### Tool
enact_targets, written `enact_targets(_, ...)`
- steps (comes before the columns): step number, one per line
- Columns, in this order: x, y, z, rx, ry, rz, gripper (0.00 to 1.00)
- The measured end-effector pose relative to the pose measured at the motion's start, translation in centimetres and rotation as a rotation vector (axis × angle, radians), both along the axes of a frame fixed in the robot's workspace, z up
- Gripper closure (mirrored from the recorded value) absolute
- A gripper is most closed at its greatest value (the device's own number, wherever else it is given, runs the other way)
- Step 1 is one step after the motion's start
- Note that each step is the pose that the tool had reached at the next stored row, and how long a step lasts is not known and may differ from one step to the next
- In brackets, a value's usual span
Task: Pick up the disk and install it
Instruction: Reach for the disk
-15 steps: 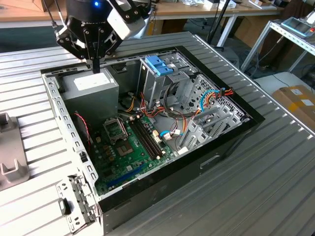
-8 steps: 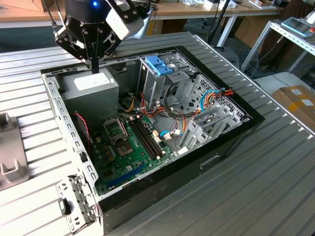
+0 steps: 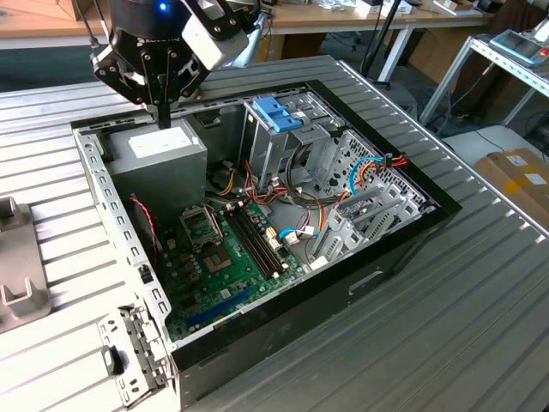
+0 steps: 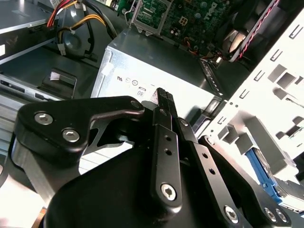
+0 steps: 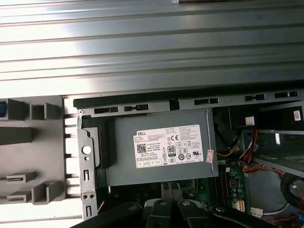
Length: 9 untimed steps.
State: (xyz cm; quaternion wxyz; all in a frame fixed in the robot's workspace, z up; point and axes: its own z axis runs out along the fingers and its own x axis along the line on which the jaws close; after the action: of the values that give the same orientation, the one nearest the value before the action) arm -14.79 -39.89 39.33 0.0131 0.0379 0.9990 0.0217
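Note:
My gripper (image 3: 163, 118) hangs over the far left corner of the open computer case (image 3: 403, 249), just above the grey power supply (image 3: 159, 153). Its black fingers (image 4: 164, 97) are pressed together with nothing between them, the tips pointing at the power supply (image 4: 156, 66). In the second wrist view a light blue plastic edge with grey metal beside it (image 4: 260, 172) shows past the case's perforated wall; it looks like the disk, mostly hidden. A small blue corner (image 5: 2, 108) also sits in the grey holder (image 5: 28, 142) outside the case.
A metal drive cage with a fixed blue latch (image 3: 279, 113) stands at the back of the case. The green motherboard (image 3: 232, 249) and loose coloured cables (image 3: 360, 176) lie inside. The grey holder (image 3: 17, 266) rests on the ribbed table at the exterior view's left.

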Motion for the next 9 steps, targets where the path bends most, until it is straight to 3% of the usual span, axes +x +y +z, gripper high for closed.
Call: enact_targets(9, -0.25, 0.0, 0.0, 0.0, 0.0, 0.0, 0.9)
